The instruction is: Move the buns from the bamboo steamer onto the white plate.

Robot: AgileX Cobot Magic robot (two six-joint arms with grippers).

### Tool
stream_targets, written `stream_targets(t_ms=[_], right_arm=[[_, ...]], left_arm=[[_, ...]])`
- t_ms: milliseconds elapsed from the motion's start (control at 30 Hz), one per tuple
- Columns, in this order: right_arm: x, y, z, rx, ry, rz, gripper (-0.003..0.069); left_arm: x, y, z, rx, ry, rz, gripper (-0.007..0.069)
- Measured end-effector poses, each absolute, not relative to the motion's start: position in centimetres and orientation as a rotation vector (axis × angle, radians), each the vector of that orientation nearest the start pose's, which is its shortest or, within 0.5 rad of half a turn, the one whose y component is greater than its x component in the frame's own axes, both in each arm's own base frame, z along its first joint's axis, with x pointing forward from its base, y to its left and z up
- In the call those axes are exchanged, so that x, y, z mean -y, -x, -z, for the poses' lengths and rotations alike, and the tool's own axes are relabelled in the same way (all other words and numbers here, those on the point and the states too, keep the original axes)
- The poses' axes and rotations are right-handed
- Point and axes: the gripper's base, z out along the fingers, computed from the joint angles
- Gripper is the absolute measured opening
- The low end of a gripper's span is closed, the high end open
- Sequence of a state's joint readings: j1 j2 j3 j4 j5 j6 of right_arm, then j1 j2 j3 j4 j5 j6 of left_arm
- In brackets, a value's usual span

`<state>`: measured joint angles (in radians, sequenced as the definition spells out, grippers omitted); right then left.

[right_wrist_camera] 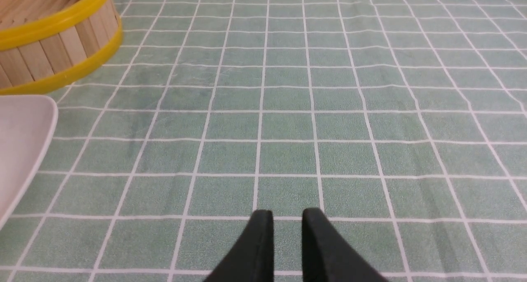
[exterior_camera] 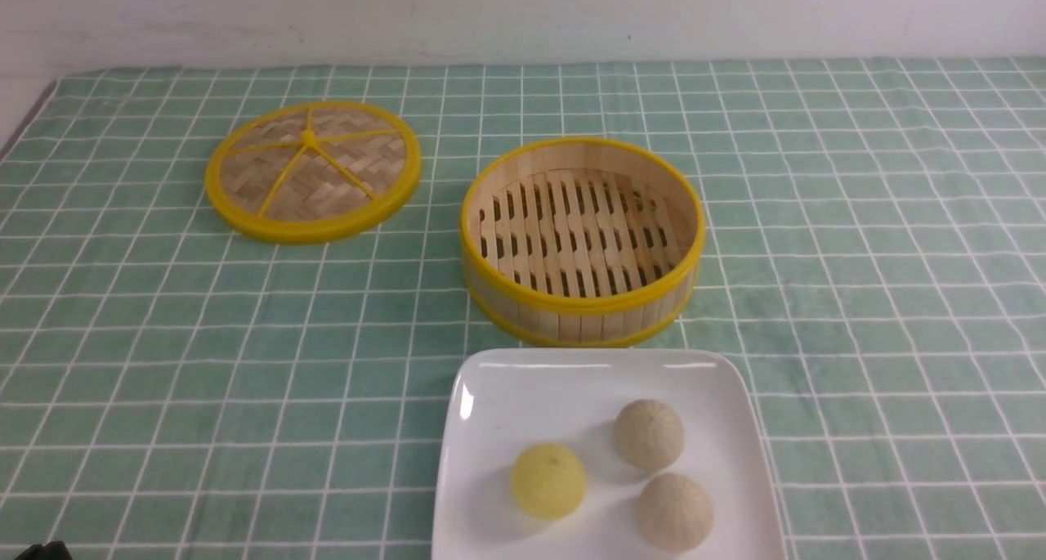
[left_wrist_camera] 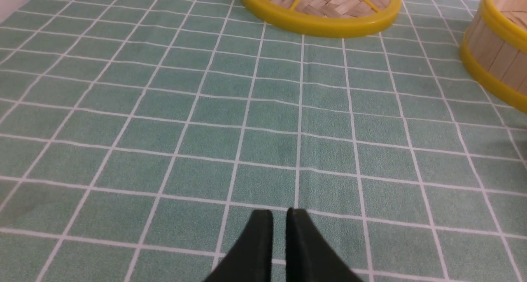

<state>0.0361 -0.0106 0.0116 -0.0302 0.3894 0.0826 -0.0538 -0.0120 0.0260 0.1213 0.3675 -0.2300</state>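
Observation:
The bamboo steamer point(exterior_camera: 582, 241) stands in the middle of the checked cloth with nothing on its slatted floor. Just in front of it lies the white plate point(exterior_camera: 498, 396). On the plate rest the bright yellow bun point(exterior_camera: 548, 481) and the pale cream-beige bun point(exterior_camera: 649, 434). My left gripper point(left_wrist_camera: 279, 216) hovers low over bare cloth, its fingers nearly together and holding nothing; the steamer point(left_wrist_camera: 494, 47) is off to one side of it. My right gripper point(right_wrist_camera: 287, 216) is likewise over bare cloth with a narrow gap and nothing held, away from the plate's corner point(right_wrist_camera: 20, 142) and the steamer point(right_wrist_camera: 53, 39).
A slightly tanner third ball point(exterior_camera: 675, 512) sits on the plate beside the two buns. The flat woven lid point(exterior_camera: 312, 172) with yellow rim and spokes lies at the back left, also seen as the lid point(left_wrist_camera: 321, 10) ahead of the left gripper. A white wall bounds the far side.

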Motion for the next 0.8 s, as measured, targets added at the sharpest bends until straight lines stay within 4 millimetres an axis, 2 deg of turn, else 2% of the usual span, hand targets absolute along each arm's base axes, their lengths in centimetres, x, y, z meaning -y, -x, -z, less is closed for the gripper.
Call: stream_targets(t_ms=[800], right_arm=[[-0.08,-5.2,-17.49,-1.874,-0.025,-0.052,0.0154]], left_arm=[[-0.13,-5.27,-17.22,-1.864,0.086,0.073,0.0109]])
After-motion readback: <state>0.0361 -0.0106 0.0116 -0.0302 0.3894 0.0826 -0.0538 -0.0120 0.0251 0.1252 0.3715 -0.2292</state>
